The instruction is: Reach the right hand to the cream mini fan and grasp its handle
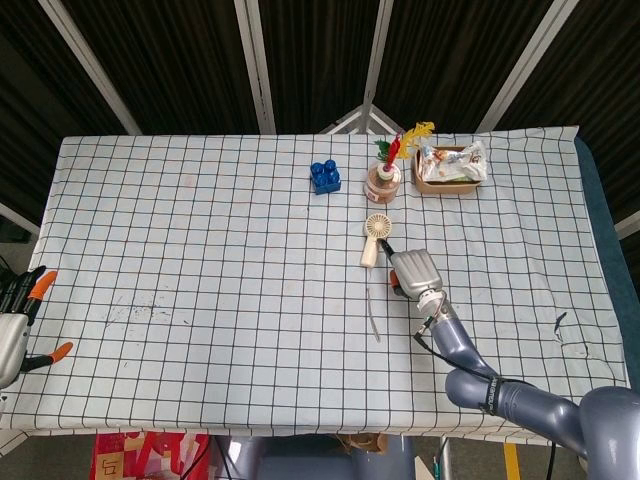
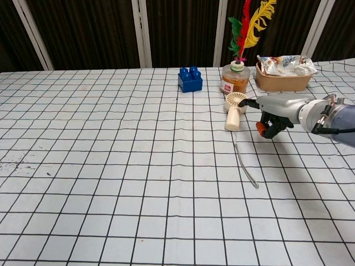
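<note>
**Right hand beside the fan, handle not yet held**

Where the checked tablecloth (image 1: 200,240) runs toward its far right part, one cream mini fan (image 1: 374,240) lies flat, its round head toward the far edge and its handle pointing back at the robot. A thin cord (image 2: 246,164) trails from the handle's end toward the near edge. The right hand (image 1: 415,273) sits just to the right of the handle, one dark fingertip reaching close to the fan's head in the chest view; the other fingers are curled under the palm and hold nothing. Whether that fingertip touches the fan cannot be told.

Behind the fan stands one jar (image 2: 234,80) with a red-and-white label, its writing too small to read, and red, green and yellow feathers (image 2: 249,26) rising from its lid. One blue building block (image 2: 190,80) stands to its left, one brown tray (image 2: 282,80) of wrapped packets to its right.

The left hand (image 1: 14,325) shows at the head view's lower left edge, off the table, fingers apart and holding nothing.
</note>
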Motion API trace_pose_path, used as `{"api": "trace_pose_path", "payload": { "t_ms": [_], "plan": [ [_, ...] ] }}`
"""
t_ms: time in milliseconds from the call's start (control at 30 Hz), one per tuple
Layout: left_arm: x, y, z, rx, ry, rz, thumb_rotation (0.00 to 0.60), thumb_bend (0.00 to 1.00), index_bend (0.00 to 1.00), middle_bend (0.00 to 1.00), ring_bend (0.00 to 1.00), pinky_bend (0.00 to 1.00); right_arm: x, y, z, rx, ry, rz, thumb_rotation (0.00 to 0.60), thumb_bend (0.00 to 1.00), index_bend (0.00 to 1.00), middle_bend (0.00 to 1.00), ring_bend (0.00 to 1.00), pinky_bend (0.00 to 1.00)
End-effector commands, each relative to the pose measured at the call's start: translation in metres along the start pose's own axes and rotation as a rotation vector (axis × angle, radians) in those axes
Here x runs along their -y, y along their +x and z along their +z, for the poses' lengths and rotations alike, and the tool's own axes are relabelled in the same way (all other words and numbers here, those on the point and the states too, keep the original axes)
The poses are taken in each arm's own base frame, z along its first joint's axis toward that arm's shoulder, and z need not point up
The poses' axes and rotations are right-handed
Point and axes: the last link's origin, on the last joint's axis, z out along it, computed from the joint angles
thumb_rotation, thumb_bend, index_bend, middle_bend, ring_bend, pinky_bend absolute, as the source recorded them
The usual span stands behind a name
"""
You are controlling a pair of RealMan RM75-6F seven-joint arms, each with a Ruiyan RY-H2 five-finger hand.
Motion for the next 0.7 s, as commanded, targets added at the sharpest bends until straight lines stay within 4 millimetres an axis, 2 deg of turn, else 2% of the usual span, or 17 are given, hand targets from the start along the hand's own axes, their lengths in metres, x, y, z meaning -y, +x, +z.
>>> {"api": "trace_pose_path", "payload": {
  "t_ms": [33, 700],
  "plan": [
    [0.0, -0.0001, 0.0004, 0.0, 0.001, -0.001, 0.6, 0.03, 0.0, 0.0, 0.0, 0.0, 0.001, 0.0004, 0.0004, -0.004, 0.0, 0.003, 0.6, 0.71, 0.0, 0.8, 0.88, 0.8],
    [0.0012, 0.0004, 0.0011, 0.002, 0.004, -0.004, 0.6, 0.03, 0.0, 0.0, 0.0, 0.0, 0.006, -0.0047, 0.0057, 0.003, -0.006, -0.002, 0.6, 0.71, 0.0, 0.8, 0.88, 0.8]
  ]
}}
